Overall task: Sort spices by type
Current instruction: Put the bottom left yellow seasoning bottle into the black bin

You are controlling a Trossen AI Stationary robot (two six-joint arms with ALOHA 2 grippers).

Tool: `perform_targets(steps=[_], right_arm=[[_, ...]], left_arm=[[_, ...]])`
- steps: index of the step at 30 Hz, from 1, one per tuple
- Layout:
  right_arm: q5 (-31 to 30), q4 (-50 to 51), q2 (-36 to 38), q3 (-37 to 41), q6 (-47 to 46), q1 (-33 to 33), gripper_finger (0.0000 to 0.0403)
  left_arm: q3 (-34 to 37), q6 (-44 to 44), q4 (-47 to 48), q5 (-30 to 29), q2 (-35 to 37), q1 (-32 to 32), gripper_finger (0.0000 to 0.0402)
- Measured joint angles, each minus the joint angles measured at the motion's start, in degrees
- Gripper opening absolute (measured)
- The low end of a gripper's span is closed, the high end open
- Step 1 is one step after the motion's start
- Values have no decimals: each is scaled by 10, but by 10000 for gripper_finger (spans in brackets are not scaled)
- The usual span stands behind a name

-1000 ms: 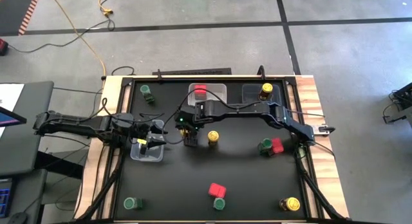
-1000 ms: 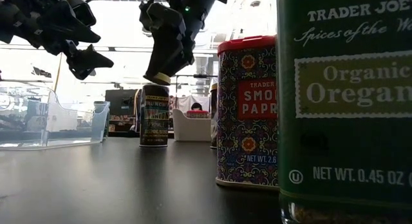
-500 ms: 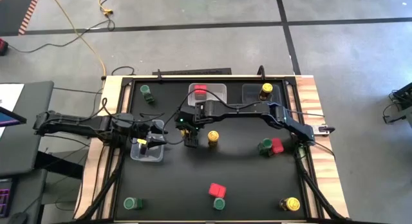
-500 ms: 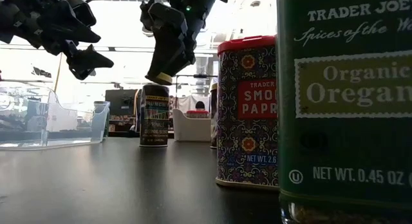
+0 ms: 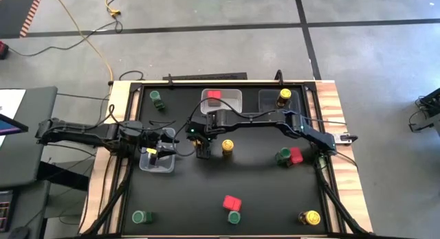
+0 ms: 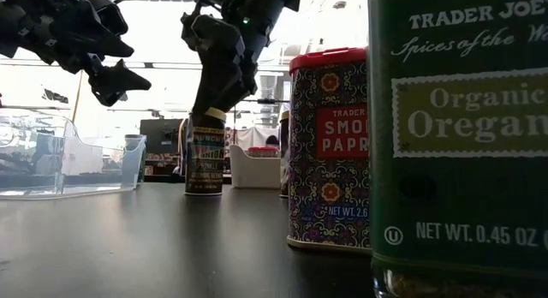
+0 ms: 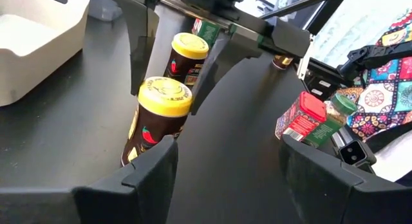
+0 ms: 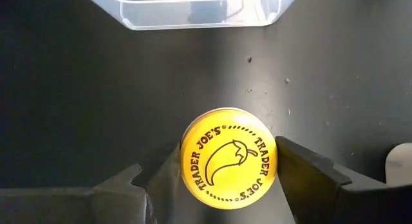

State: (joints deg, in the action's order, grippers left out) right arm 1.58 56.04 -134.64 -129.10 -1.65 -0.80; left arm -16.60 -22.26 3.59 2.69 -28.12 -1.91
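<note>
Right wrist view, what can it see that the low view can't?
Only the right wrist view: the chili drawing on the yellow lid, seen from above. Only the low view: the red paprika tin, the oregano jar, the left gripper hovering. Both: the yellow-lidded jar, with the right gripper around its top.
</note>
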Motion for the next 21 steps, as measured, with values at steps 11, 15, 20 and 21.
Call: perform_targets(steps=[11,15,20,21], right_arm=[[0,-4,0,1,0,0,252],[0,-4,1,1,0,0,252],[0,-4,1,1,2,0,252],[0,-4,1,1,2,0,254]], left_arm=[[0,0,0,0,0,0,253],[0,0,0,0,0,0,253],[0,0,0,0,0,0,253],[0,0,0,0,0,0,253]])
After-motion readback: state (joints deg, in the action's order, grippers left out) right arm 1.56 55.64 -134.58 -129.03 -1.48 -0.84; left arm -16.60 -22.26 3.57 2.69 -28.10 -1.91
